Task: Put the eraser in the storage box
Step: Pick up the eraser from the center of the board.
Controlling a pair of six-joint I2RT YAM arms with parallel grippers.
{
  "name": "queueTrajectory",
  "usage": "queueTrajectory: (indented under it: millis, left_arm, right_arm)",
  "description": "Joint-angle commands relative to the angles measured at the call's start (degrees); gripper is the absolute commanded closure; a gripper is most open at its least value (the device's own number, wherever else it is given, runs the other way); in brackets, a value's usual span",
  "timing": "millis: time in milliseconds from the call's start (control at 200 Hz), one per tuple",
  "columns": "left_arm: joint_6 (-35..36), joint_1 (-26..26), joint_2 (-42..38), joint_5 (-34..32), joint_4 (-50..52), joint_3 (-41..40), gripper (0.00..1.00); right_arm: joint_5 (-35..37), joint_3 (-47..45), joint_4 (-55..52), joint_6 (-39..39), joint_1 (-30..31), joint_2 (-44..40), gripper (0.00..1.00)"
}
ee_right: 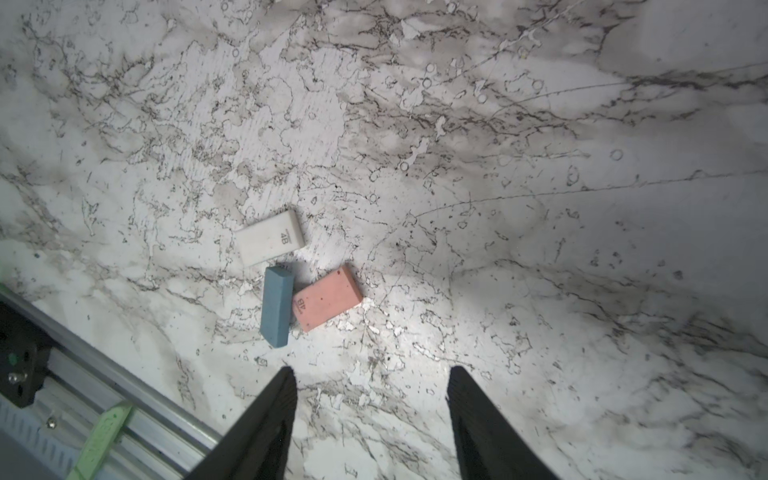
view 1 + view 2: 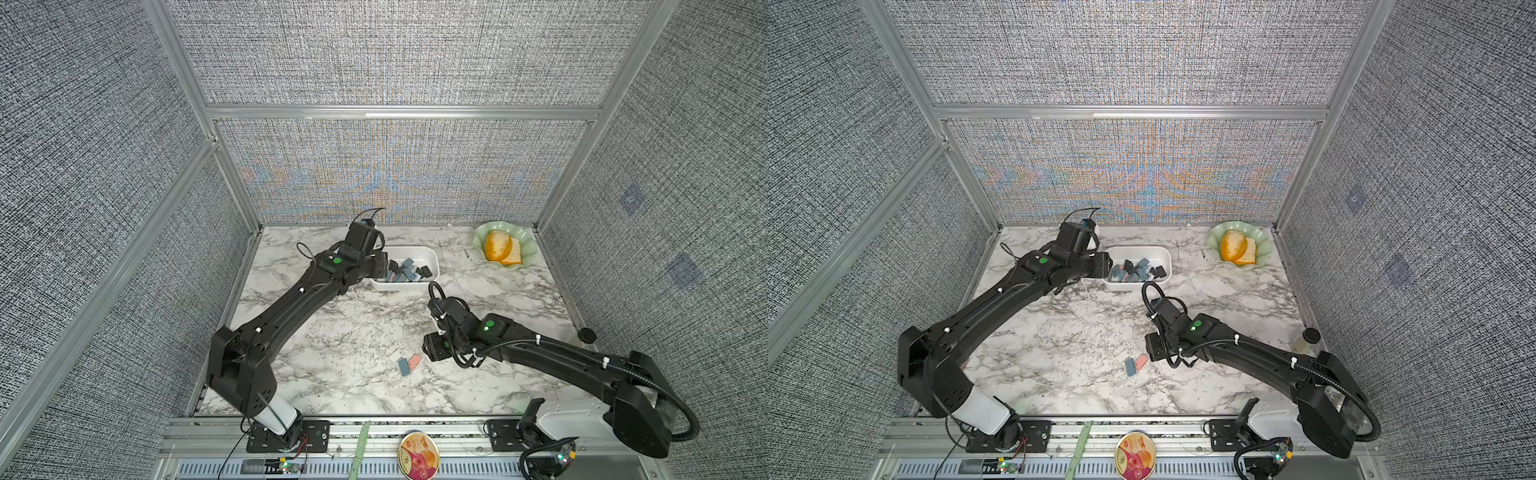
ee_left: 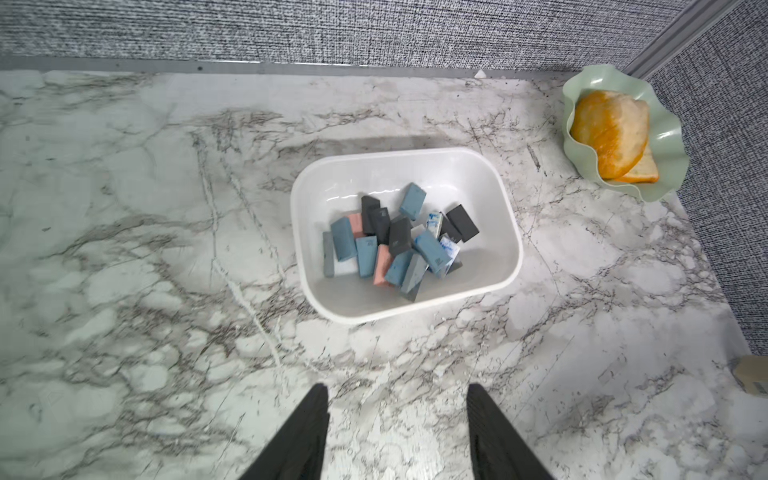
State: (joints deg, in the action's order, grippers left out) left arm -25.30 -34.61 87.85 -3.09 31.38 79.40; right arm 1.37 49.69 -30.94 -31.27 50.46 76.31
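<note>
Eraser [image 1: 271, 237] white, "4B" print readable right wrist view only.

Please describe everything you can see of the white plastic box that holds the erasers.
The white rounded-rectangular plastic storage box is an open tub with low, smooth, slightly glossy walls, rounded corners and no lid. It stands flat and upright on the marble-patterned table, in its back half. Inside, a loose pile of small block erasers, blue, black, pink and white, rests on its floor and partly on one another; part of the floor is bare.
</note>
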Motion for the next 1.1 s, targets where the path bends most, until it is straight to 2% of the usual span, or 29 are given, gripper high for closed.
queueTrajectory:
  millis: [0,285,645,1096]
  left_arm:
    - [-2.92,0.15,-4.82,-2.33,-2.17,-5.04,0.44]
    - [-3.62,0.17,-15.44,-1.29,-9.3,-17.31,0.44]
    - [-3.71,0.14,-16.8,0.17,-7.93,-18.66,0.44]
    - [-3.01,0.15,-18.15,1.42,-8.75,-20.95,0.44]
  right_arm:
    - [3.18,0.67,2.83,-8.04,1.25,1.73,0.38]
    - [3.64,0.58,2.46,-18.19,3.72,8.4,0.34]
    - [4.01,7.71,-3.37,-22.4,5.31,17.64,0.3]
    - [4.35,10.73,-7.56,-25.51,5.42,22.83,0.29]
